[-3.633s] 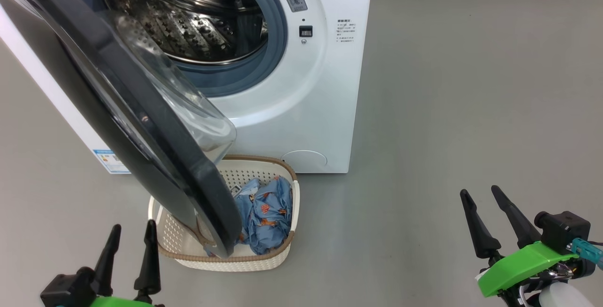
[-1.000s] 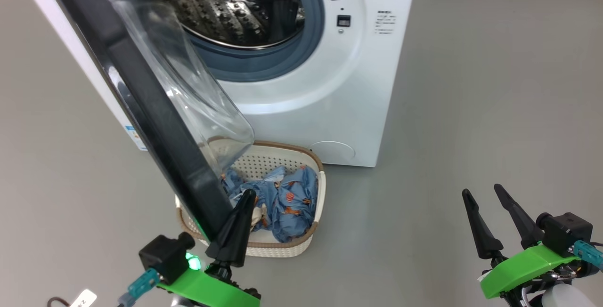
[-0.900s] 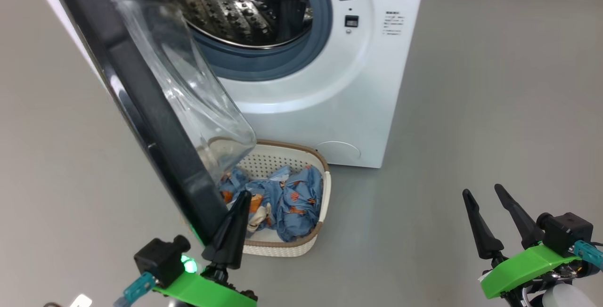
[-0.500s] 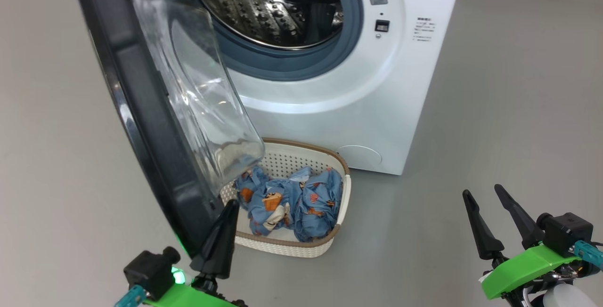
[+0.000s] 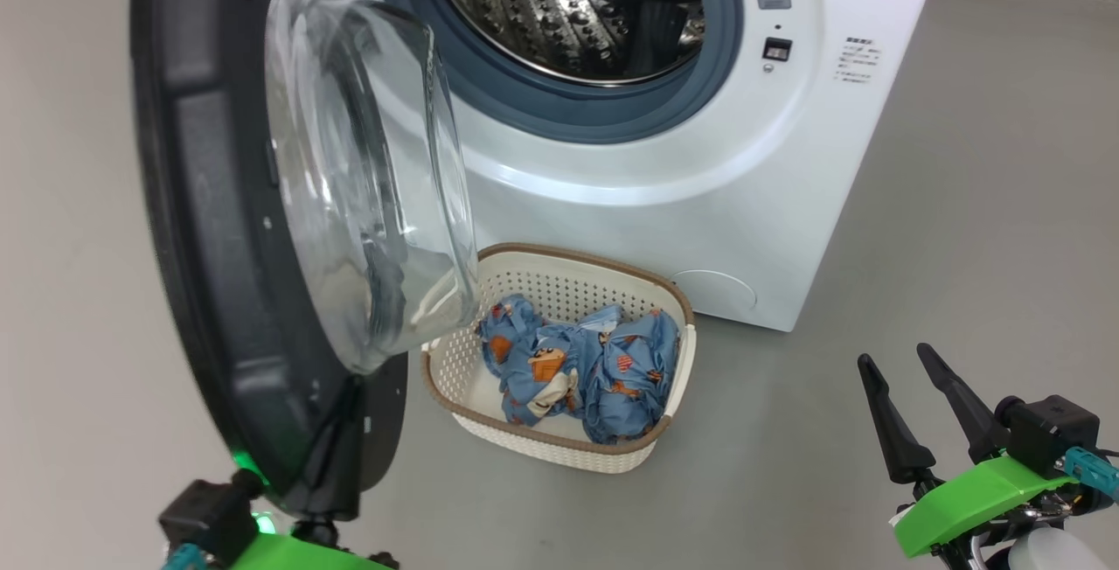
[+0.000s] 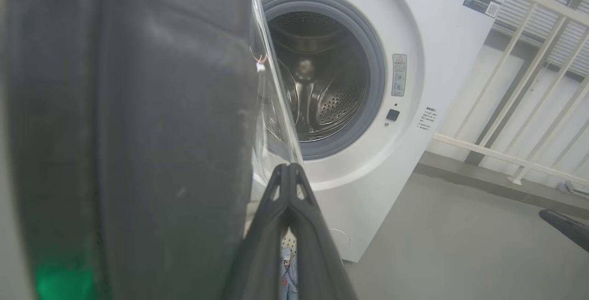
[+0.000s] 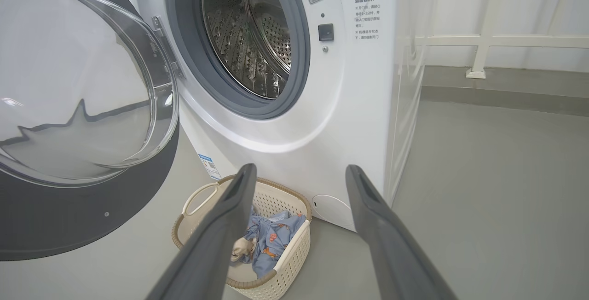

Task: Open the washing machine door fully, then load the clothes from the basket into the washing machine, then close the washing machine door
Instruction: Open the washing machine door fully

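The washing machine door [image 5: 210, 246] has swung wider than a moment ago, uncovering the basket [image 5: 559, 456] of clothes [image 5: 603, 369]. The left claw [image 6: 287, 169], pinched shut on nothing, lies against the door's lower inner rim. The right claw [image 5: 893, 355] is spread wide and empty, well right of the basket. The floor [image 5: 962, 203] is grey, and a white railing [image 6: 529, 88] stands beside the washing machine [image 5: 699, 203].

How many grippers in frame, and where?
2: left gripper, shut, by the lower edge of the washing machine door; right gripper, open, at the head view's lower right, over the floor.
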{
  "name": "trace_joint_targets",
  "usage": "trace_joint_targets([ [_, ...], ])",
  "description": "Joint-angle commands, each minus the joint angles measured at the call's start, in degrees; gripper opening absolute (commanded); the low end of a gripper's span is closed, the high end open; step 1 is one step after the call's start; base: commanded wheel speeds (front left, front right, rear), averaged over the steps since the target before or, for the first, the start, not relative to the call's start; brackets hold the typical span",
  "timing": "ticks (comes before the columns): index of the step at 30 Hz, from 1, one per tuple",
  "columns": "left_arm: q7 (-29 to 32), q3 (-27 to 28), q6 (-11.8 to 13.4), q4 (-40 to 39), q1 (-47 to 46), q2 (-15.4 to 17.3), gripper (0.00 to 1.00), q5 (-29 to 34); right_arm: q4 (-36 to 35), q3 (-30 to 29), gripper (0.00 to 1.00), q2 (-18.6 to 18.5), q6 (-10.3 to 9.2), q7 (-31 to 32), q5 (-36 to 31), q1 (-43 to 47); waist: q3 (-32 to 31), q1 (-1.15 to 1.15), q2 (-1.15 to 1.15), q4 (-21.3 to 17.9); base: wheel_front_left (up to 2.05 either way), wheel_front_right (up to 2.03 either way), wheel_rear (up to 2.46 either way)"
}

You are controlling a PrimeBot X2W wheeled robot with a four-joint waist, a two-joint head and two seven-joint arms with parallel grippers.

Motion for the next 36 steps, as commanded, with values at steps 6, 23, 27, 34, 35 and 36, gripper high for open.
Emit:
trace_joint_targets([
  [6,-0.62,6.00,1.92,-1.43,-1.03,2.87,0.00,0.51,-1.28,1.02,1.00,-1.43,0.26,-0.70,-0.98,-1.54,1.32,0.00,0.00,1.96,0.00,0.00,0.00],
  [23,-0.62,16.49,2.29,3.52,-6.74,5.88,0.00,1.61,-0.99,1.45,1.00,-3.13,0.26,-0.70,-1.46,-3.53,4.79,0.00,0.00,4.67,0.00,0.00,0.00],
  [27,-0.62,19.25,1.86,5.48,-8.77,6.31,0.00,2.46,-0.88,1.65,1.00,-3.55,0.26,-0.70,-1.54,-4.18,5.69,0.00,0.00,4.93,0.00,0.00,0.00],
  [34,-0.62,25.17,1.25,9.63,-13.43,7.10,0.00,3.57,-0.83,2.07,1.00,-4.51,0.26,-0.70,-1.74,-5.40,7.77,0.00,0.00,5.35,0.00,0.00,0.00],
  [35,-0.62,26.04,1.20,10.35,-14.08,7.32,0.00,3.81,-0.83,2.14,1.00,-4.64,0.26,-0.70,-1.76,-5.61,8.09,0.00,0.00,5.35,0.00,0.00,0.00],
  [36,-0.62,26.92,1.10,10.99,-14.76,7.50,0.00,3.98,-0.80,2.27,1.00,-4.77,0.26,-0.70,-1.78,-5.83,8.39,0.00,0.00,5.32,0.00,0.00,0.00],
])
